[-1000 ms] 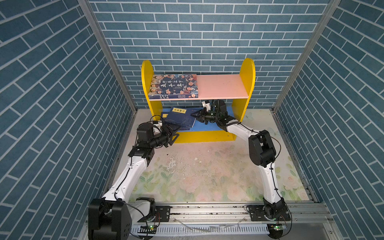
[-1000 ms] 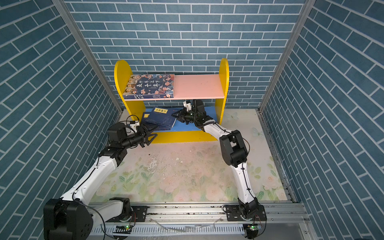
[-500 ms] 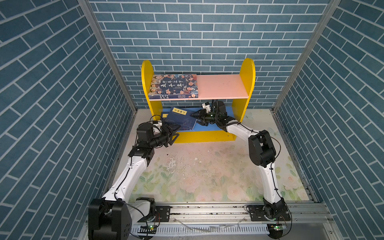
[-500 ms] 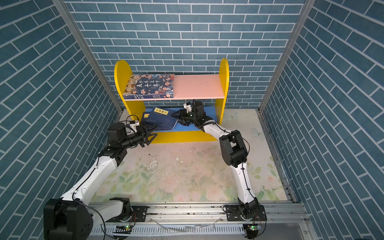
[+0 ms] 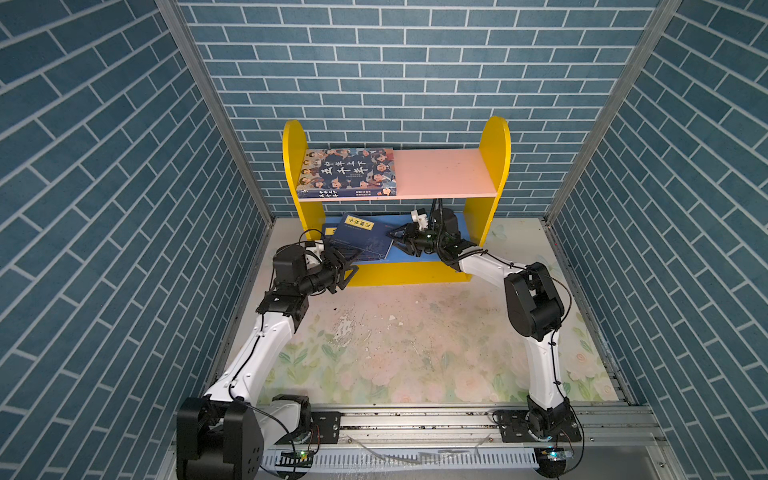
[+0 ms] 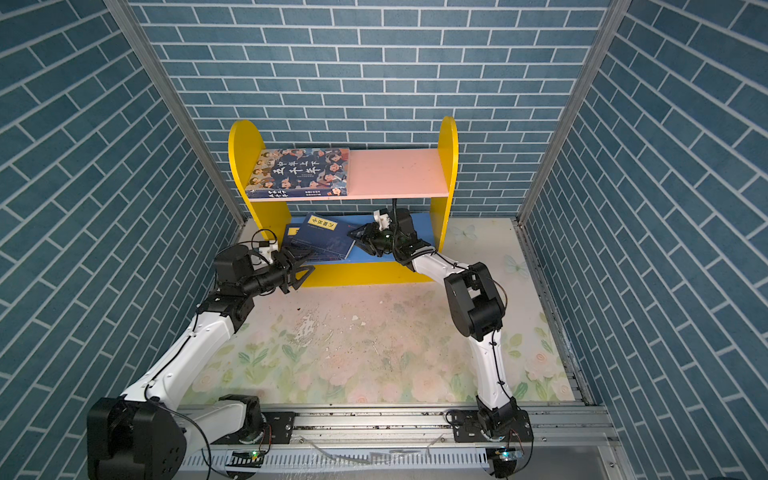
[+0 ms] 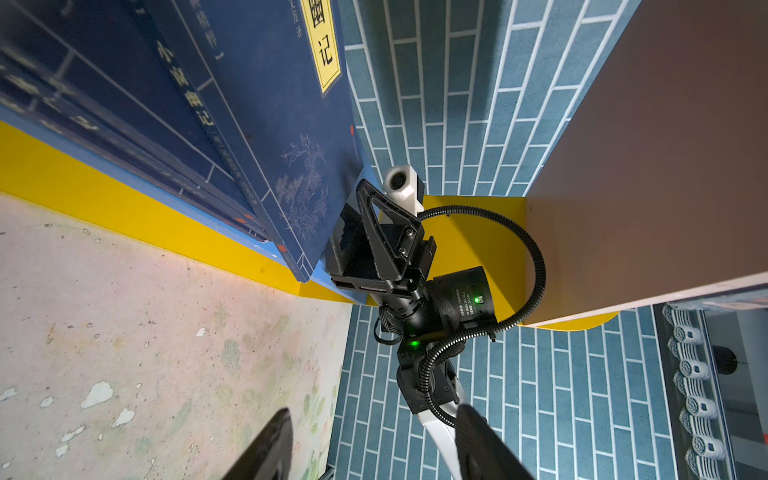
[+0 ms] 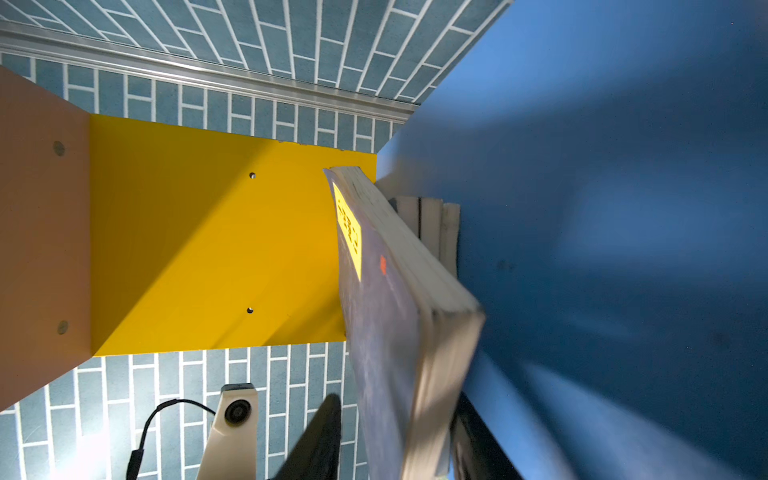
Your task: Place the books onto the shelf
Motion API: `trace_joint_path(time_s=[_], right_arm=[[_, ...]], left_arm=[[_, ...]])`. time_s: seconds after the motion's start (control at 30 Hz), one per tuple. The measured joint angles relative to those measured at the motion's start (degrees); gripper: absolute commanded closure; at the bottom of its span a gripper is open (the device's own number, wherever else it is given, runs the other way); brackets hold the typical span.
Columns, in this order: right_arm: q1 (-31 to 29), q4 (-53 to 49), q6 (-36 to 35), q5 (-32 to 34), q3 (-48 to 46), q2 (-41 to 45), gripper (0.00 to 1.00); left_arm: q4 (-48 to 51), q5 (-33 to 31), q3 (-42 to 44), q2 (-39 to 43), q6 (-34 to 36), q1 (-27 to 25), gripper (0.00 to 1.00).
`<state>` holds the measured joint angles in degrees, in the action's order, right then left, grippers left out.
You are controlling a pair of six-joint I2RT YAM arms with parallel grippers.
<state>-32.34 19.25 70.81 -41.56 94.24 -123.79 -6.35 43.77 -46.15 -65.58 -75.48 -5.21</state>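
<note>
While the left jaws gape empty, the part-open right jaws straddle a corner of the top navy book (image 5: 361,239).

Left arm (image 5: 266,345) and right arm (image 5: 540,361) were alike in build: glossy white tapered link shells between bulky matte-black joint housings (image 5: 534,303), with thin black cables (image 5: 555,365) tied along them. Left gripper (image 5: 352,266) and right gripper (image 5: 395,239) bore black open-framed triangular fingers (image 7: 386,232). The right wrist carried a small white wrist camera (image 7: 401,187), a black corrugated cable conduit (image 7: 536,257), a green indicator light (image 7: 413,343) and a black cylindrical motor (image 7: 465,299) with white lettering.
</note>
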Motion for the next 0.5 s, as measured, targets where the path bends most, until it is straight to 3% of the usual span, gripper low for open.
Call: trace_joint_path(time_s=[0.5], right_arm=[[0.00, -0.85, 1.27, -0.09, 1.86, -0.44, 0.76]], left_arm=[[0.00, 0.02, 0.00, 0.00, -0.20, 0.15, 0.36]])
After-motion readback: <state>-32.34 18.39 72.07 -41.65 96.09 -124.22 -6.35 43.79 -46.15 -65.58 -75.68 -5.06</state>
